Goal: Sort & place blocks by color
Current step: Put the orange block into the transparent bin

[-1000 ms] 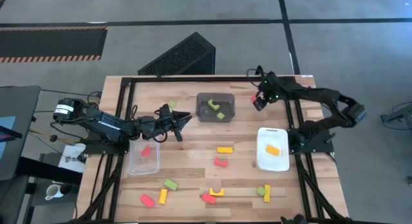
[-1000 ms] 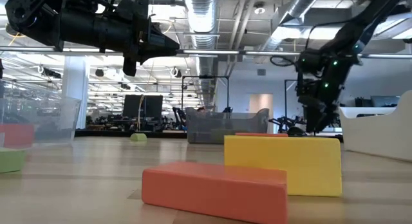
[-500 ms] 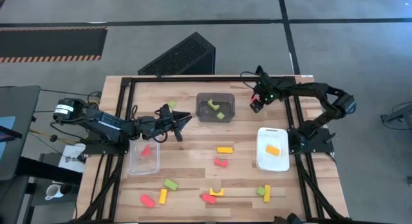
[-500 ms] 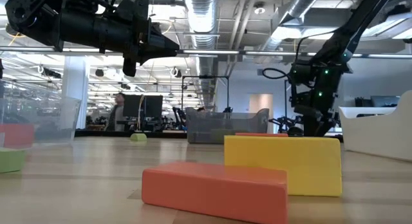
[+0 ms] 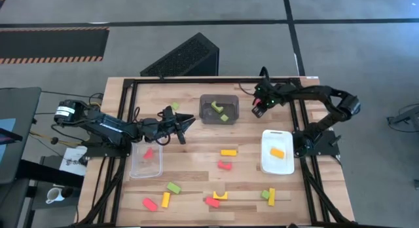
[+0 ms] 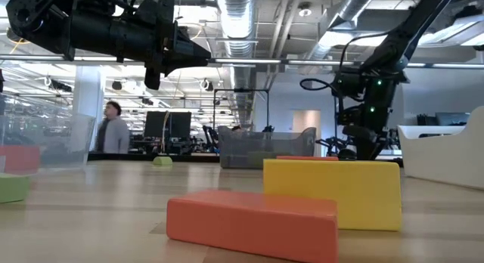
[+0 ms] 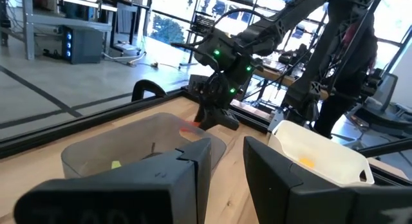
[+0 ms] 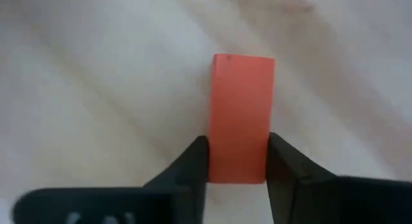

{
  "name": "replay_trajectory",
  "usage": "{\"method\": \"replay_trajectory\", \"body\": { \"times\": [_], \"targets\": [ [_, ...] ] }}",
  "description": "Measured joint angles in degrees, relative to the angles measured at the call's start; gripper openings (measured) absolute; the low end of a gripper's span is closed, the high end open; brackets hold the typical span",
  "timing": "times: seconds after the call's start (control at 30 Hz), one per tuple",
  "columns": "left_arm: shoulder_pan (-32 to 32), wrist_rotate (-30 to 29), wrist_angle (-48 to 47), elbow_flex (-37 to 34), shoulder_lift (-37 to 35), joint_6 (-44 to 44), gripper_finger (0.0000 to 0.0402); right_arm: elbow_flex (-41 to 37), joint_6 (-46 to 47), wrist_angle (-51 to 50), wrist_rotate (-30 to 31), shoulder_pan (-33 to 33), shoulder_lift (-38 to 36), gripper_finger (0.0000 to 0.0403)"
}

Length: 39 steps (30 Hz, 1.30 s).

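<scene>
Red block (image 8: pixel 241 118) sat pinched between right gripper (image 8: pixel 238 161) fingers (image 8: pixel 190 163) on desk (image 8: pixel 96 89); left gripper (image 7: pixel 225 161) fingers stood slightly apart, holding nothing.

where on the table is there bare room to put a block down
Bare wood lies between the clear bin and the yellow bar, and along the far edge left of the grey bin, apart from one green block. The near edge is crowded with blocks. Right of the grey bin, the right gripper occupies the space.
</scene>
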Motion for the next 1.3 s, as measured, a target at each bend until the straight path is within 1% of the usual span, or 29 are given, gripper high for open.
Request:
{"method": "replay_trajectory", "body": {
  "times": [0.03,0.17,0.3,0.4,0.53,0.7,0.8,1.0,1.07,1.17,1.3],
  "targets": [
    [0.0,0.03,-0.01,0.0,0.0,0.42,0.0078,-0.09,0.35,-0.5,-0.66,0.68,-0.8,0.0108],
    [-0.04,1.24,-0.2,0.0,0.0,0.6,0.0078,-0.44,2.48,-2.01,-2.88,3.84,-4.53,0.0108],
    [-0.04,1.67,-0.24,0.02,0.0,0.58,0.008,-0.33,5.51,-1.49,-3.27,8.13,-9.61,0.0108],
    [-0.07,1.73,-0.26,0.02,0.0,0.54,0.0088,-0.33,7.86,-0.82,-3.12,12.33,-13.45,0.0122],
    [-0.25,1.65,-0.25,0.02,0.0,0.63,0.0112,-0.33,11.29,0.75,-2.65,17.87,-17.82,0.0134],
    [-0.37,2.5,-0.13,0.02,0.0,0.61,0.0158,-0.31,13.97,5.04,-2.46,24.39,-20.92,0.0125],
    [-0.44,3.73,0.12,0.34,0.0,-0.04,0.0186,-0.29,14.02,9.96,-2.39,28.67,-21.6,0.0124],
    [-0.58,8.21,0.18,2.92,0.61,-1.56,0.023,-0.22,13.78,24.64,-2.5,37.54,-20.2,0.013],
    [-0.84,9.15,0.25,3.85,1.16,-1.58,0.0239,-0.22,13.78,30.01,-2.46,40.1,-18.75,0.0131],
    [-1.31,9.16,0.25,5.21,2.95,-1.6,0.0248,-0.22,13.77,40.85,-2.41,43.15,-15.49,0.0131],
    [-1.4,9.41,0.5,7.79,6.53,-1.62,0.0256,-0.2,13.74,51.35,-2.39,45.03,-10.36,0.0131]
  ]
}}
